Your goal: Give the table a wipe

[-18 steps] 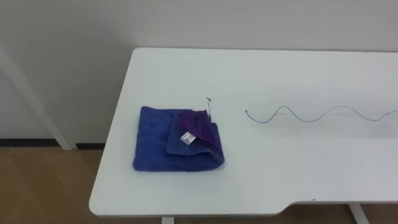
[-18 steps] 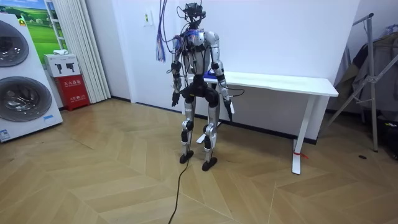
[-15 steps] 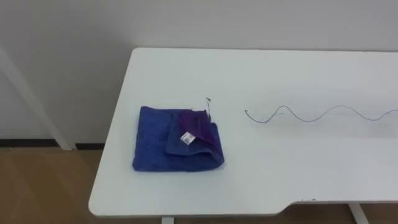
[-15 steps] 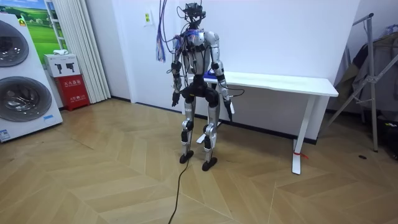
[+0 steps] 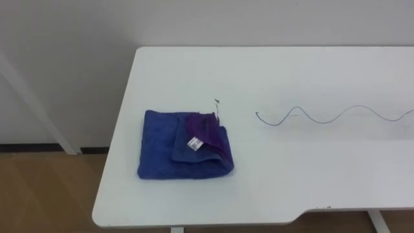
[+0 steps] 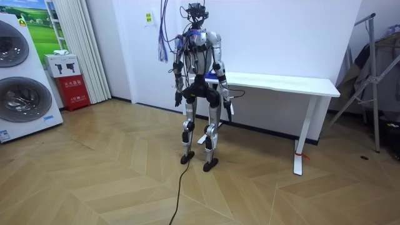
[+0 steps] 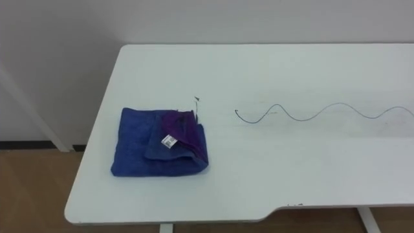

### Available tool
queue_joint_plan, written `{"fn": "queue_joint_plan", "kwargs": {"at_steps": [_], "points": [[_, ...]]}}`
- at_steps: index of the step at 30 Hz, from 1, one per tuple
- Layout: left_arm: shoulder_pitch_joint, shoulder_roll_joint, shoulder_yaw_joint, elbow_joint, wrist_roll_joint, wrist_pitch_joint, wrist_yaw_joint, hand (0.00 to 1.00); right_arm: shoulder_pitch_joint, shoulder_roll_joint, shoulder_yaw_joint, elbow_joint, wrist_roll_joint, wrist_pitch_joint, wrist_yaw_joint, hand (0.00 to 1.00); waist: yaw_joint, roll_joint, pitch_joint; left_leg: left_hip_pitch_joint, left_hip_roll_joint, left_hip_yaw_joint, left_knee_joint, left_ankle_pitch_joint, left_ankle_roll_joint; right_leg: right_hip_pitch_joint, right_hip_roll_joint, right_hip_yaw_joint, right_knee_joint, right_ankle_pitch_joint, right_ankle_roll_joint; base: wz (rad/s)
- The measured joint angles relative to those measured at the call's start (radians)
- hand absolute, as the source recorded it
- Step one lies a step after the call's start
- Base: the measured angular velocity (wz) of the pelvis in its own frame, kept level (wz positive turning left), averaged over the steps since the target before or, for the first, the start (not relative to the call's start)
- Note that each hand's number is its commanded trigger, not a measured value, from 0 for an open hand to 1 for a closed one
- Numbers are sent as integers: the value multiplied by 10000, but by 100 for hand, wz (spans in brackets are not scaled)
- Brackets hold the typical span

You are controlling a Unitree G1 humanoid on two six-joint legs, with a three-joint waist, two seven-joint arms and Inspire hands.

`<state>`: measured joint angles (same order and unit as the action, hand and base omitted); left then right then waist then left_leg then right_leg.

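Observation:
A folded blue towel (image 5: 185, 145) with a purple fold and a small white tag lies near the left end of the white table (image 5: 291, 71). To its right a thin dark wavy line (image 5: 323, 115) runs across the tabletop toward the right edge. A small dark speck (image 5: 217, 102) sits just above the towel's far right corner. In the room view I stand upright at the table's (image 6: 281, 82) left end. My left hand (image 6: 177, 99) and right hand (image 6: 229, 107) hang low beside my hips, away from the towel.
The table stands against a white wall, with its front edge close to me and wood floor below. In the room view, washing machines (image 6: 19, 75) and a red box (image 6: 74, 84) stand at the left, and a metal stand (image 6: 372, 75) at the right.
The eye view has shifted slightly, so the camera moved. The towel and the line lie where they were. My arms still hang down.

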<state>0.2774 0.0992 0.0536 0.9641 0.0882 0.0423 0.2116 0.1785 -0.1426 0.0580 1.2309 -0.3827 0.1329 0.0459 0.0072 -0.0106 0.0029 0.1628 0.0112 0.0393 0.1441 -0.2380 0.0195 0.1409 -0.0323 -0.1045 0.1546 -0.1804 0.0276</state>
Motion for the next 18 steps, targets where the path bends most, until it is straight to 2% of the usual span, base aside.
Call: {"fn": "queue_joint_plan", "kwargs": {"at_steps": [4,7,10,12,15,18], "points": [[17,0,111,25,-105,27,-41,0,43,0,-59,219,904,14,-36,0,-10,-16,-6,28,9,-4,-10,0,0,24,2,-37,-3,0,0,1],[10,31,332,21,-121,66,-49,0,-7,6,-579,656,2241,27,-365,0,-39,-62,-20,78,12,-31,-3,0,0,86,0,-67,-7,0,0,2],[145,49,973,27,-69,166,-61,0,22,-69,-2115,1154,4048,14,-834,0,-245,-115,2,267,4,-170,-16,-1,0,336,-2,-110,-31,-1,1,12],[277,53,1650,-43,-61,190,-59,0,21,-165,-3383,1299,5539,4,-1211,0,-465,-202,5,282,2,-145,-93,-3,1,336,-1,-102,-46,-2,2,-2],[405,62,2474,-135,-66,231,46,0,190,-213,-4711,1275,7156,-11,-1736,0,-637,-310,14,279,12,-137,-81,-4,0,329,2,-92,-56,-3,3,-6],[464,121,2699,44,-81,230,252,0,161,-441,-6107,1273,9132,-3,-2216,0,-924,-363,1,276,-13,-148,-63,-2,1,323,-11,-59,-45,-4,3,0]]}}
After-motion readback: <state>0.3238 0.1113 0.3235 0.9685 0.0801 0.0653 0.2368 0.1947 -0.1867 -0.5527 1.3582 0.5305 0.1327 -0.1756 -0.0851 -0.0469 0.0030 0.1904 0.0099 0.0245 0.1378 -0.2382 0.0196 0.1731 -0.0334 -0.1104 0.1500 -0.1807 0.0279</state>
